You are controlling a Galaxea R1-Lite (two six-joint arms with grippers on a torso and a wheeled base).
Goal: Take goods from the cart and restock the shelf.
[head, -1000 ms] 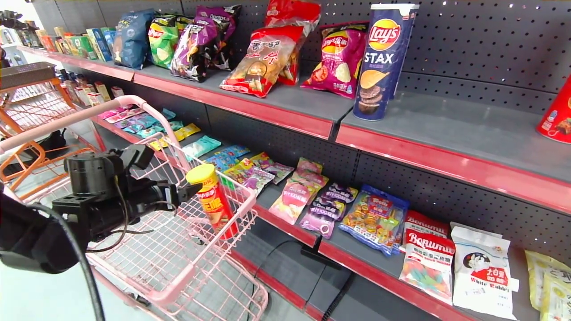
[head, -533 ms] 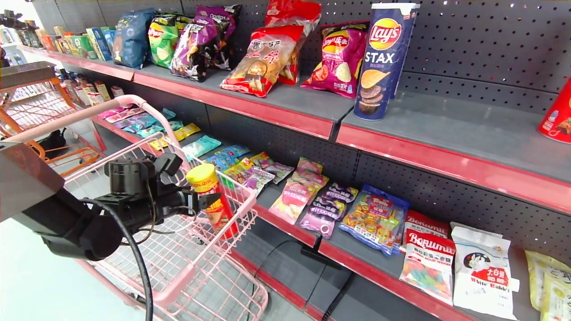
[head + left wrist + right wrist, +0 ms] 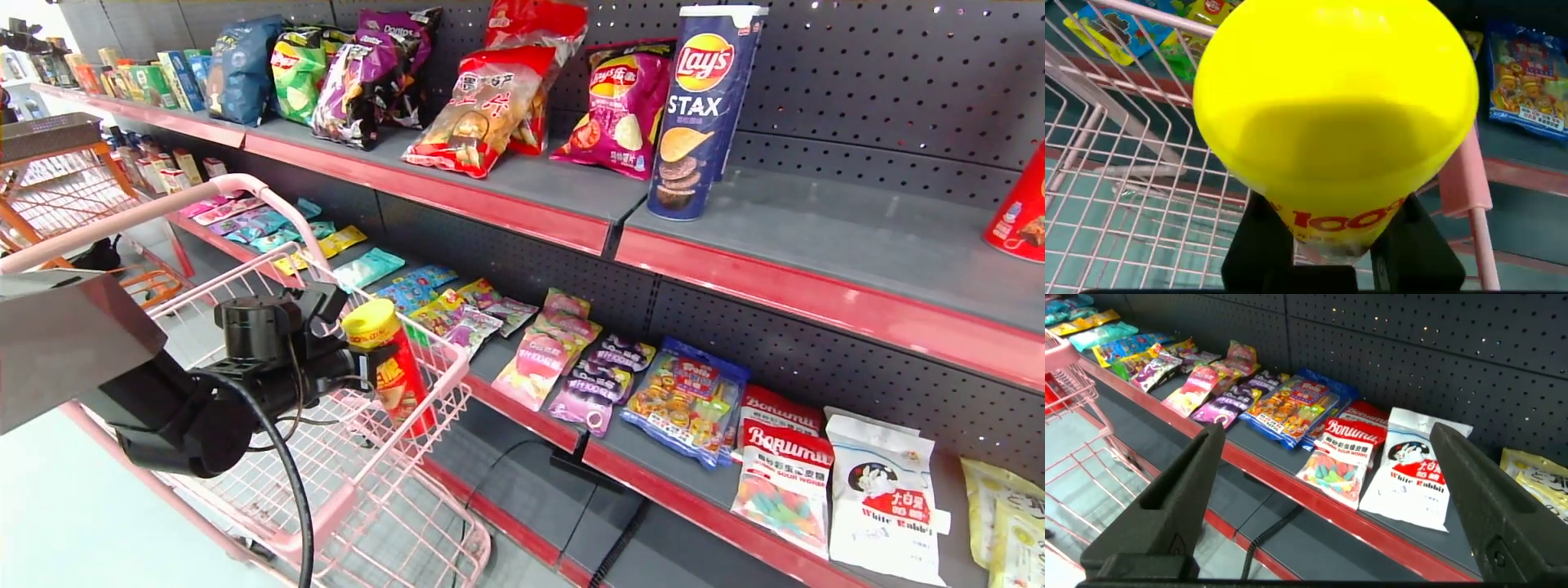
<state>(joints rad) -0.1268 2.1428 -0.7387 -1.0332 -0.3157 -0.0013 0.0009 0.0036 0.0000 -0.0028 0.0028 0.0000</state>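
Yellow-lidded red cylindrical chip can stands in pink wire cart, left gripper clamped on it; right gripper: fingers wide apart.

Open grey shelf lies between the blue canister and the red tub; chip bags crowd the rest.

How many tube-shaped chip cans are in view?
3. A blue can stands on the upper shelf; a red can is cut off at that shelf's right end; a yellow-lidded can stands in the pink cart at the left gripper. Others may be hidden.
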